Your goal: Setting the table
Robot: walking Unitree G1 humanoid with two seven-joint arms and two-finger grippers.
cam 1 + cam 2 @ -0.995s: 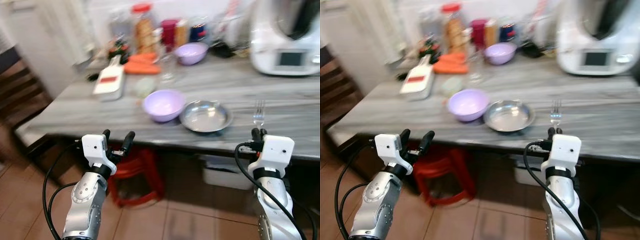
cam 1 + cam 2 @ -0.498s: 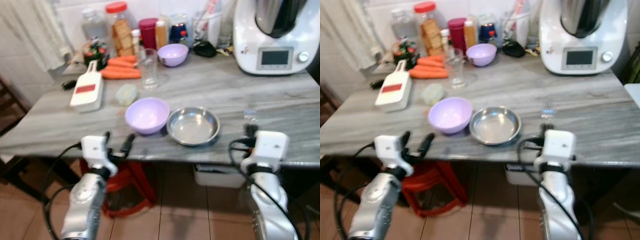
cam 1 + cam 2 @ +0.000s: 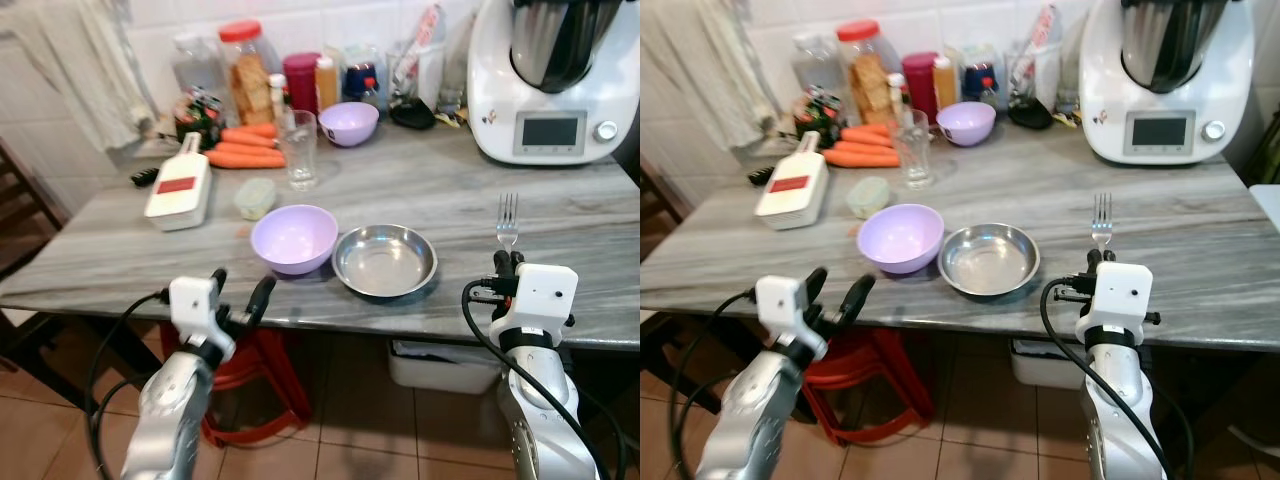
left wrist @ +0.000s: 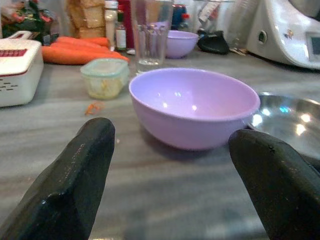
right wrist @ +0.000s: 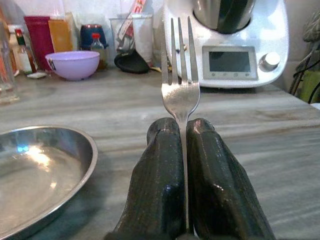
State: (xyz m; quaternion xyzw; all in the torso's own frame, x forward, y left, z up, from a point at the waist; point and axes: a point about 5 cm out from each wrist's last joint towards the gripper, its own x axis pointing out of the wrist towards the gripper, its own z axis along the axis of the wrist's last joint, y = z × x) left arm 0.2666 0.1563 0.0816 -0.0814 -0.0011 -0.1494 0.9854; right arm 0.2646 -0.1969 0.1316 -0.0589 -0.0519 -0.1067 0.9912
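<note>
A steel plate [image 3: 385, 259] lies near the front edge of the grey table [image 3: 560, 190], with a purple bowl [image 3: 294, 238] just to its left. My right gripper [image 3: 506, 262] hovers at the table's front edge, right of the plate, shut on a fork [image 3: 507, 219] whose tines point away from me. In the right wrist view the fork [image 5: 180, 85] rises between the shut fingers [image 5: 160, 165], with the plate [image 5: 40, 175] beside them. My left gripper [image 3: 238, 290] stands open before the front edge, facing the purple bowl [image 4: 195, 105].
At the back stand a drinking glass [image 3: 297, 148], a second purple bowl [image 3: 348, 122], carrots [image 3: 245, 152], jars and bottles [image 3: 247, 80] and a white kitchen machine [image 3: 555, 80]. A white slicer [image 3: 179, 190] and small lidded tub [image 3: 255, 197] lie left. A red stool [image 3: 262, 375] stands under the table.
The camera has swung and steadied, so the whole scene has shifted and sharpened. Both grippers hold the same posture at the table's front edge, the fork still in the right one.
</note>
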